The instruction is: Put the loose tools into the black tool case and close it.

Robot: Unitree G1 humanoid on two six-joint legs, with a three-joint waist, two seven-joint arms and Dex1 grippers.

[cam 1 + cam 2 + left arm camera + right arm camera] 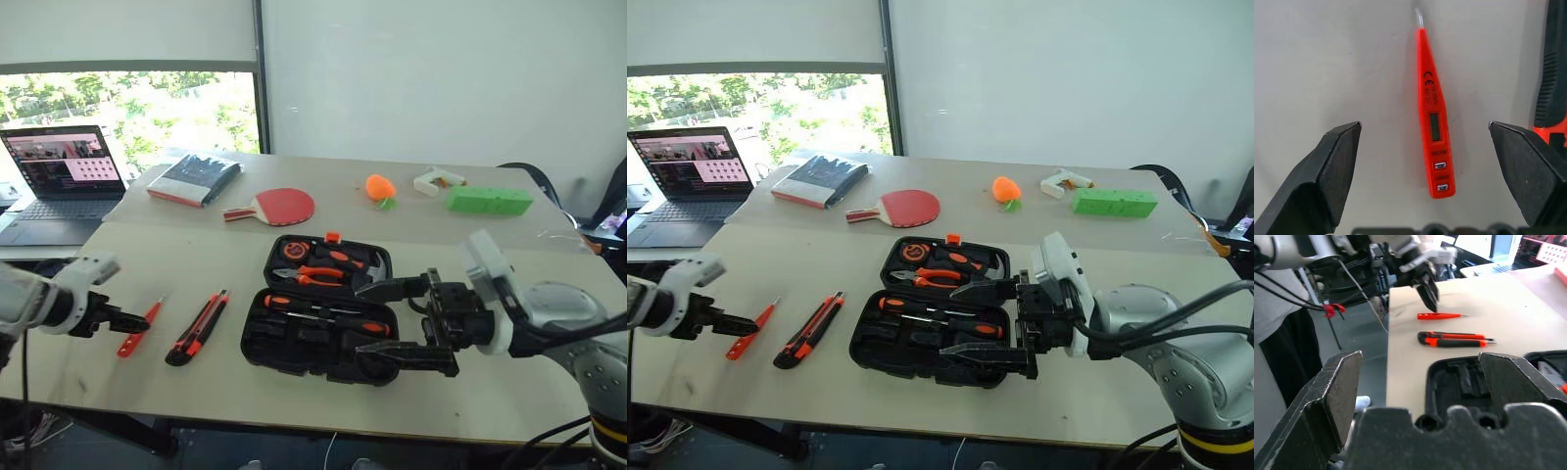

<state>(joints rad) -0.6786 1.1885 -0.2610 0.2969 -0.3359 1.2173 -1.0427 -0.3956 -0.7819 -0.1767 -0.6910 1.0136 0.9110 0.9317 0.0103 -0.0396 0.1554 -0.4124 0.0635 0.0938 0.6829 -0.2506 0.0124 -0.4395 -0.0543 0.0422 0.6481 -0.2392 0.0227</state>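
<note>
The black tool case point(263, 338) lies open mid-table, with two orange-and-black screwdrivers point(328, 305) in its near half and pliers in the far half. To its left on the bare table lie the long black-and-orange utility knife point(198, 326) and, further left, the slim all-orange screwdriver point(140, 328). My left gripper point(1425, 125) hangs open just above that slim screwdriver point(1434, 132), one finger on each side and not touching it. My right gripper point(359, 319) is open and empty, held sideways over the case's right part.
A laptop point(64, 176) sits on a side table at far left. A dark book point(196, 178), a red paddle point(279, 206), an orange toy point(380, 187), a white tool point(438, 180) and a green block point(488, 201) lie along the back. The table's front edge runs close below the case.
</note>
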